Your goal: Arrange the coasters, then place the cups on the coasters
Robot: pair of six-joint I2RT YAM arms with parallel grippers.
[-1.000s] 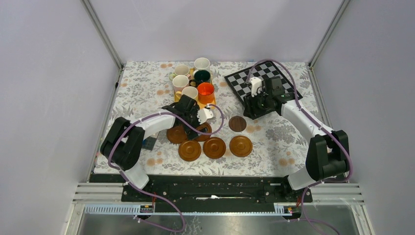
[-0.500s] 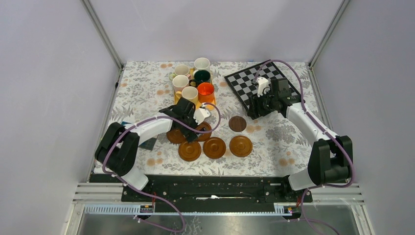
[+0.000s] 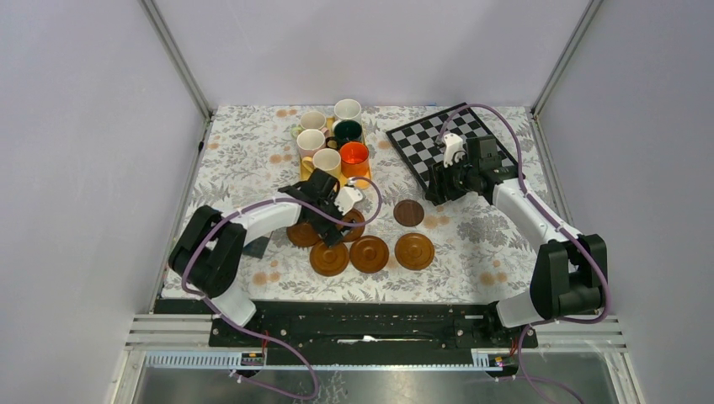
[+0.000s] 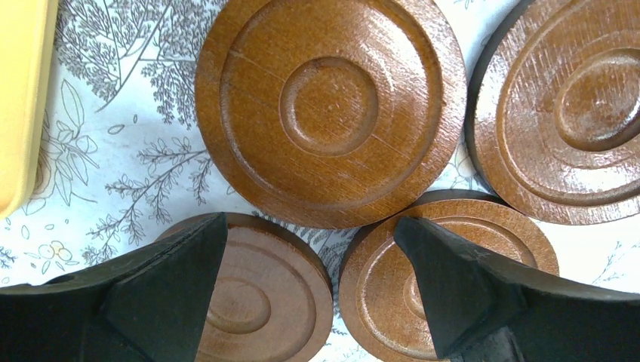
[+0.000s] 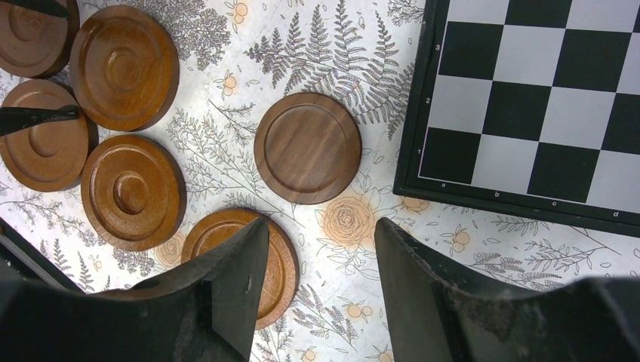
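Five reddish-brown coasters (image 3: 369, 253) lie clustered at the table's front middle, and the darker coaster (image 3: 409, 212) lies apart to their right. The cups (image 3: 354, 154) stand crowded on a yellow tray (image 3: 305, 166) behind them. My left gripper (image 4: 309, 249) hovers open just above the cluster, its fingers (image 4: 173, 279) over two coasters (image 4: 260, 298) and holding nothing. My right gripper (image 5: 321, 271) is open and empty, raised between the dark coaster (image 5: 308, 148) and the chessboard; one finger hides part of a coaster (image 5: 283, 260).
A black-and-white chessboard (image 3: 438, 139) lies at the back right, its near edge (image 5: 521, 200) close to my right gripper. A flowered cloth (image 3: 244, 160) covers the table. A small dark object (image 3: 257, 247) lies by the left arm.
My right gripper has stayed near the chessboard and its jaws have widened a little. The left gripper has shifted slightly over the coaster cluster, still open.
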